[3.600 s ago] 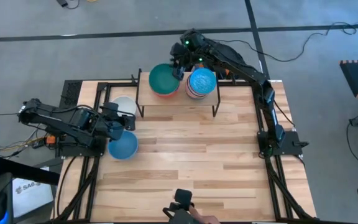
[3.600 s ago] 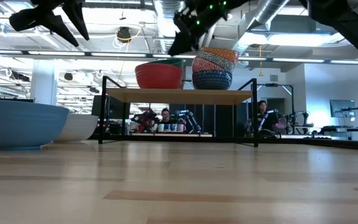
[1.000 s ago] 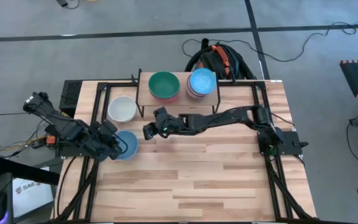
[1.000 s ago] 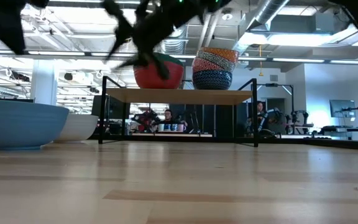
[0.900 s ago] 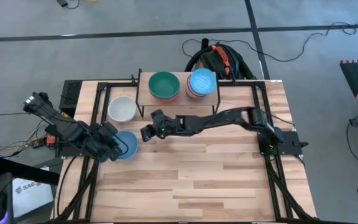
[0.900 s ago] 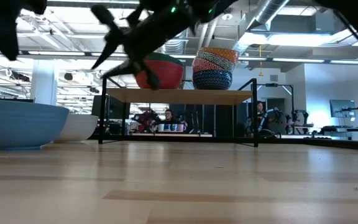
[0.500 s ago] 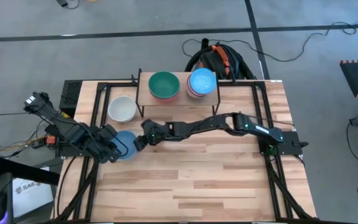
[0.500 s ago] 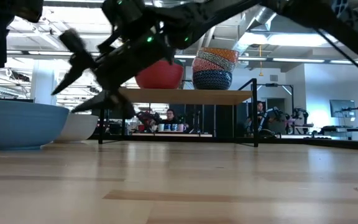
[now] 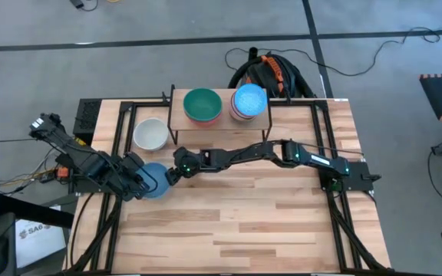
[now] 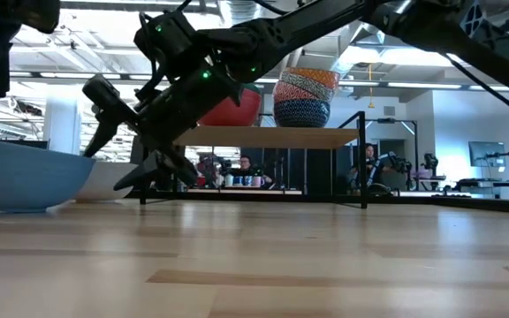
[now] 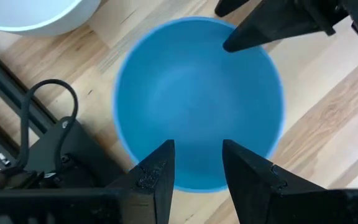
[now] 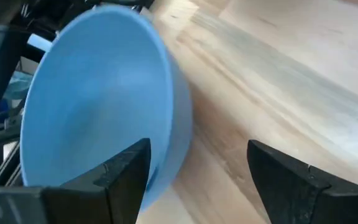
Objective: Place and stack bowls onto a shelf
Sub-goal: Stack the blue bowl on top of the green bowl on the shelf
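Reaching farther across the worktop [image 9: 236, 207] than a moment ago, the right gripper [image 9: 172, 175] now sits at the light blue bowl [image 9: 153, 180], jaws spread wide, gripping nothing; the left gripper [image 9: 140, 182] hovers over that bowl. Low view: the bowl [image 10: 25, 178] sits flat; red and patterned bowls sit on the shelf [image 10: 259, 136]. Left wrist view: its jaws stand apart above the bowl [image 11: 197, 102], empty.

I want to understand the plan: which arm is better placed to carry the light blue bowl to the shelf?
Probably the right: its open gripper is at the light blue bowl's rim, and its arm passes just before the shelf. The left gripper hovers over the bowl.
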